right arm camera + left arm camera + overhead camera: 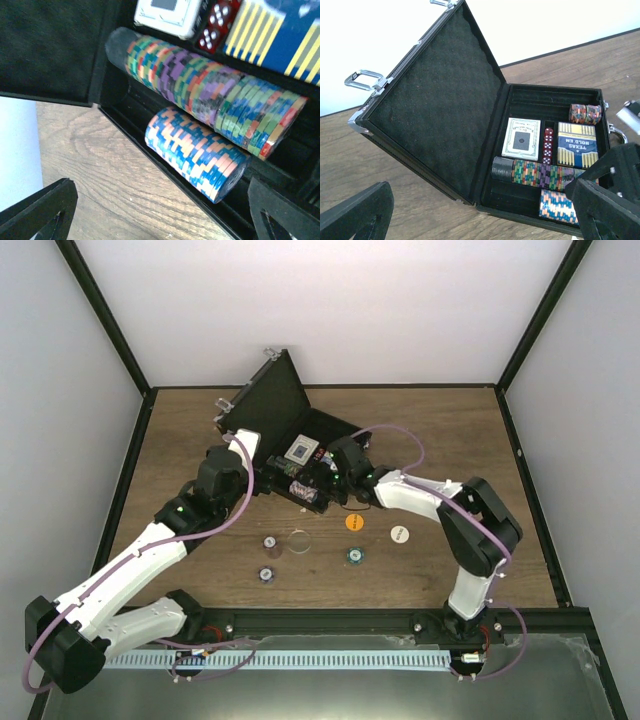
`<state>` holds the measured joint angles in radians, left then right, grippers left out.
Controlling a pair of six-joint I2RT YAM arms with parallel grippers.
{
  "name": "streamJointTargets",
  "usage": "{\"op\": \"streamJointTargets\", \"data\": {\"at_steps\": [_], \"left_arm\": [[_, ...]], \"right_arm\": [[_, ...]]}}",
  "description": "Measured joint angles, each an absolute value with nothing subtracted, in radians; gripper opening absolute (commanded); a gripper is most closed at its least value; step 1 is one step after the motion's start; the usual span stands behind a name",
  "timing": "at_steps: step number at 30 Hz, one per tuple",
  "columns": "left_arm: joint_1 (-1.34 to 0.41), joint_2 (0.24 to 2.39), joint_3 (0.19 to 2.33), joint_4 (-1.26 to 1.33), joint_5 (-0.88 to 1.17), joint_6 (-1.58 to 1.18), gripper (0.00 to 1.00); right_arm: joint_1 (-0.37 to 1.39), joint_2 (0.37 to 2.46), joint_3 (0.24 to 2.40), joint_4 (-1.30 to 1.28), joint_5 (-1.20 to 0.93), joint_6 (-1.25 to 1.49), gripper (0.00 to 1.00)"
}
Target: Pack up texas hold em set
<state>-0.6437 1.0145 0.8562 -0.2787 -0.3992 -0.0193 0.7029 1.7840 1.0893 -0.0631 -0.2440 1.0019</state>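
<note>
Two arms meet at the open black briefcase (270,405), which sits toward 12 o'clock on the table (450,440) with its lid raised toward 11 o'clock. The left gripper (268,475) hovers at the case's 7 o'clock corner, its jaws spread wide with nothing between them. The right gripper (160,215) hangs over the near edge, its fingers also far apart and gripping nothing, just short of a blue-and-orange chip stack (197,152) lying in the front slot. Behind that stack runs a long multicoloured chip row (210,92). Further back lie a white card deck (521,139), red dice (548,145) and a blue card deck (577,145). Out on the table, at 5 o'clock from the case, lie an orange button (353,522), a white button (399,534) and three loose chips (354,555).
</note>
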Motion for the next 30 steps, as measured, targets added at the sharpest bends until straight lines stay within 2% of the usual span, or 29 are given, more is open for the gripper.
{"op": "streamJointTargets", "data": {"at_steps": [4, 13, 24, 30], "left_arm": [[-0.644, 1.025, 0.856, -0.278, -0.399, -0.019, 1.00], [-0.649, 1.231, 0.880, -0.295, -0.295, -0.027, 1.00], [-0.810, 1.630, 1.169, -0.446, -0.294, -0.060, 1.00], [-0.810, 1.776, 1.275, -0.506, -0.305, -0.073, 0.82]], "right_arm": [[0.703, 1.695, 1.083, -0.088, -0.173, 0.953, 1.00], [0.678, 1.269, 0.888, -0.118, -0.016, 0.812, 1.00], [0.583, 0.880, 0.670, -0.280, 0.046, 0.715, 1.00], [0.584, 0.800, 0.602, -0.281, 0.013, 0.739, 1.00]]}}
